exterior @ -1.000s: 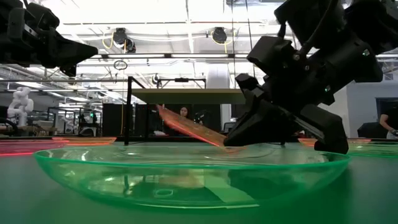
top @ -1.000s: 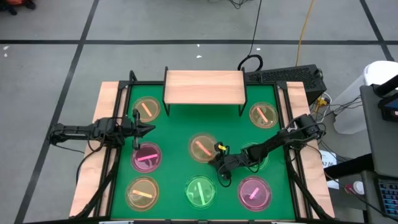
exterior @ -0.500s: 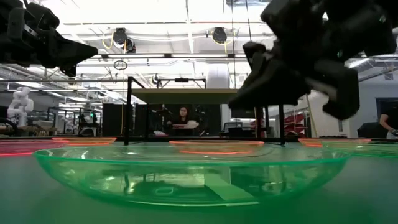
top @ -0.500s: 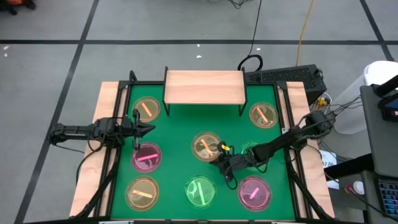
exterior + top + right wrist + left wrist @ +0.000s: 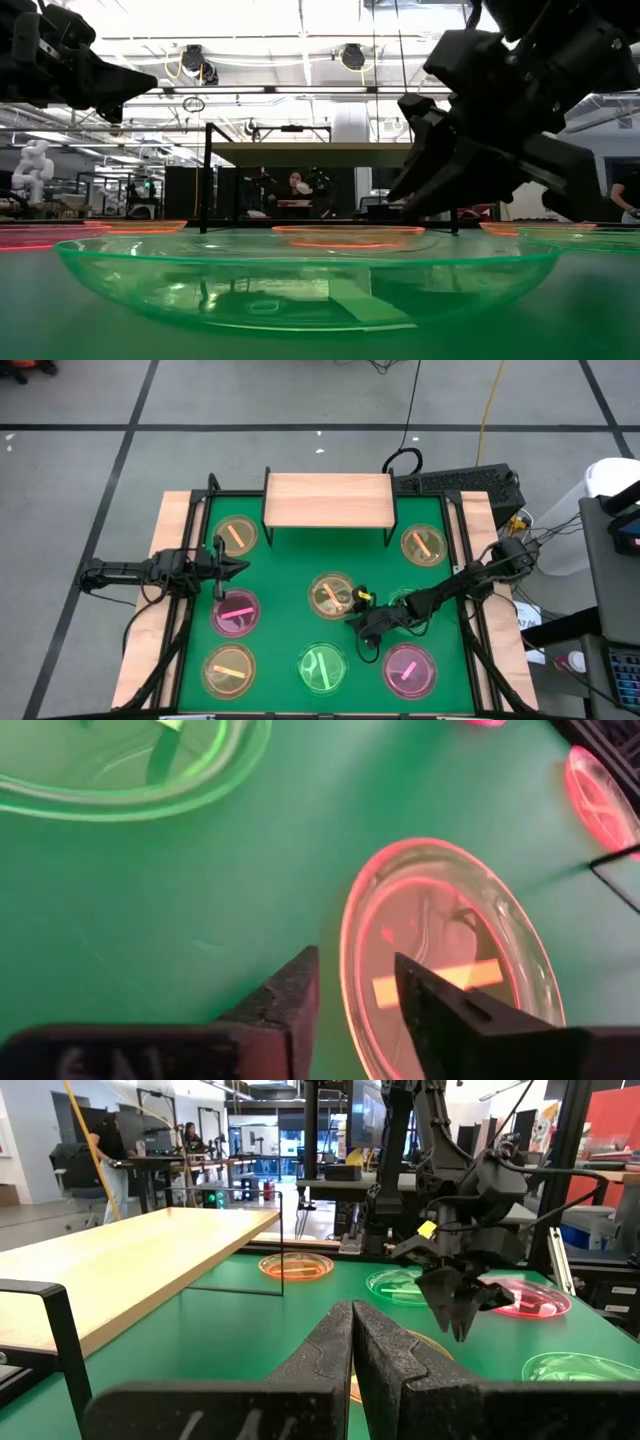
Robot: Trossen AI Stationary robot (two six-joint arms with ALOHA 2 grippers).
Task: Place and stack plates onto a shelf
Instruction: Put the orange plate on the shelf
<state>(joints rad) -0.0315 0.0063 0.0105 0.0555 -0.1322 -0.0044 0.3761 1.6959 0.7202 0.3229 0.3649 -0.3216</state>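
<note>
Jaws of the right gripper (image 5: 356, 623) are seen slightly apart in the right wrist view, clamped on nothing, fingertips (image 5: 300, 982) poised just at the rim of the orange plate (image 5: 330, 595) at counter centre. That plate lies flat on the green counter (image 5: 280, 575), empty-handed gripper just beside it on the near-right side. Left gripper (image 5: 238, 568) is held over the counter's left edge, jaws pressed together, nothing between them, as shown in the left wrist view (image 5: 352, 1342). Shelf (image 5: 328, 500) is set at the far middle of the counter, nothing seen on its board. Other plates are spread flat on the counter: orange ones at far left (image 5: 236, 535), far right (image 5: 424, 545) and near left (image 5: 229, 670); pink ones at left (image 5: 236, 612) and near right (image 5: 409, 671); a green one at near centre (image 5: 321, 667); another green one (image 5: 405, 601) is partly hidden under the right arm.
</note>
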